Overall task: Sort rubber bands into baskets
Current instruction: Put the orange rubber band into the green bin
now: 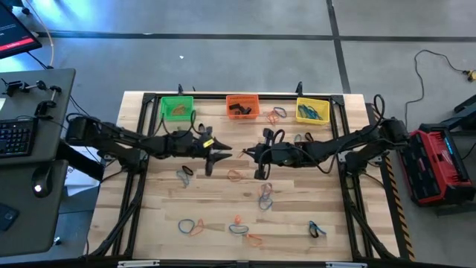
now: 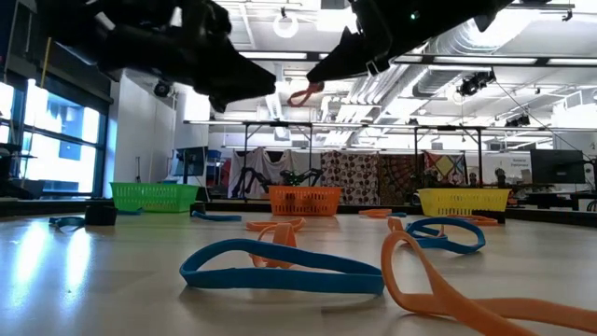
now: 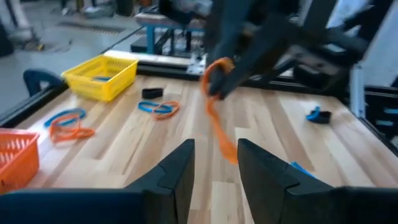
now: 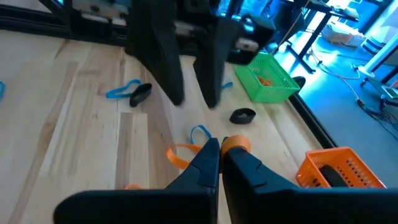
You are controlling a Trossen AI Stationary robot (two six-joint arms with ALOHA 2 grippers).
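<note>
The orange band (image 3: 216, 93) is pinched in the closed right tool (image 4: 222, 149), mid-air; the left tool (image 3: 214, 163) is parted, empty. Easily snagged or dropped short of the green basket (image 1: 242, 106).

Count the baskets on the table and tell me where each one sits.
3, in a row along the table's far edge: the green basket toward the left arm's side, the orange basket in the middle, the yellow basket toward the right arm's side.

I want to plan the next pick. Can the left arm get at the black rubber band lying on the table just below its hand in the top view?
Probably yes. The left hand is open and empty, and the black rubber band lies close by on bare wood, nothing covering it. The right hand holds an orange rubber band farther off.
</note>
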